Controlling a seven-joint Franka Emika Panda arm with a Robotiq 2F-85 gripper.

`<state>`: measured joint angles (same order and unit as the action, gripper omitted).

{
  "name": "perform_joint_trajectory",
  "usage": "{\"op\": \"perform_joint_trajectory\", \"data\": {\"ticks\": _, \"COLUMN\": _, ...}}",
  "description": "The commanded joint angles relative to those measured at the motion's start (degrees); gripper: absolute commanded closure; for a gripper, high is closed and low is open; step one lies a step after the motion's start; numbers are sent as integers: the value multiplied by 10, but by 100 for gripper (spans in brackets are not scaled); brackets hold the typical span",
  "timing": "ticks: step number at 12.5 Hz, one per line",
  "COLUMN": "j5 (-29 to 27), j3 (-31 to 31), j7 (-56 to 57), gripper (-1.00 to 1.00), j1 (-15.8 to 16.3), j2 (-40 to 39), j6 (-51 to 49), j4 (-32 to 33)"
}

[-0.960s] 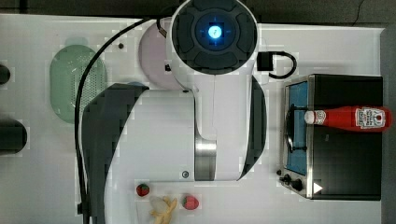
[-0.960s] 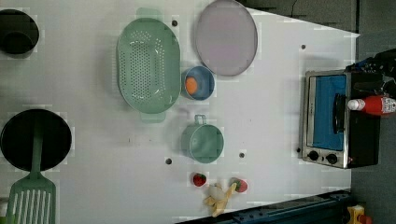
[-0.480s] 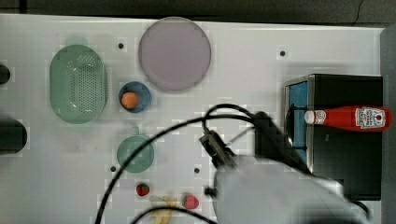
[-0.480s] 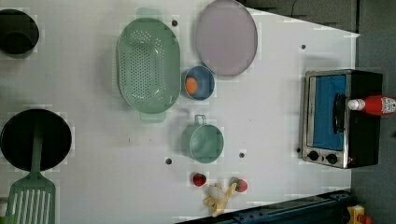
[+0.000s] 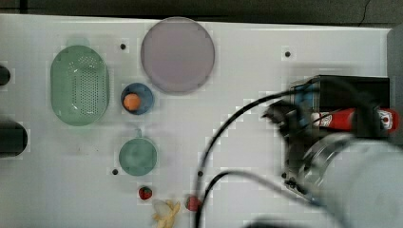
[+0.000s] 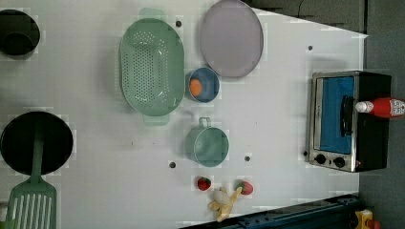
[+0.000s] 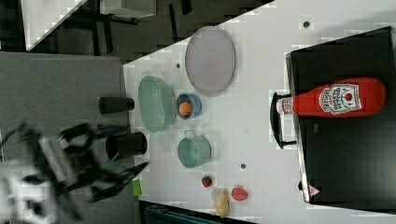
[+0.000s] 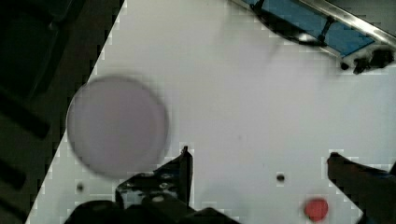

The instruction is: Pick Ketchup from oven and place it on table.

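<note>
The ketchup [image 5: 343, 118] [image 6: 384, 107] [image 7: 336, 100], a red squeeze bottle with a white cap, lies on its side on top of the black oven [image 5: 351, 88] [image 6: 344, 121] [image 7: 345, 158], cap toward the door side. The oven's blue door [image 8: 327, 28] is shut. My gripper [image 8: 259, 161] is open, with nothing between its fingers, and hangs over the white table [image 8: 243, 93] [image 5: 237, 71] in front of the oven. In the top view my blurred arm [image 5: 351, 180] covers the oven's front and lower part, close to the bottle.
A purple plate [image 5: 177, 54], green colander [image 5: 79, 85], blue bowl [image 5: 137, 98] holding an orange ball, and green pot [image 5: 138, 156] stand mid-table. Two strawberries [image 5: 145, 192] and a banana [image 5: 166, 211] lie near the edge. A black pan [image 6: 36, 143] and green spatula [image 6: 31, 205] sit at the left view's left.
In the top view my arm has swept from the upper middle down to the lower right, over the oven. The ketchup and the other things have stayed put.
</note>
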<state>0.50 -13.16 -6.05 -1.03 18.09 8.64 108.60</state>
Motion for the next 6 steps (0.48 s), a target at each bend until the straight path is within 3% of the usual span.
{"op": "perform_joint_trajectory", "data": {"ticks": 1, "j5": 0, "j3": -78, "j7": -11, "gripper": -100, "j1": -19, "j2": -51, "j6": 35, "j4": 27}}
{"op": "perform_joint_trajectory", "data": {"ticks": 6, "j5": 0, "j3": -178, "j7": -10, "gripper": -100, "j1": -21, "j2": -156, "j6": 137, "j4": 9}}
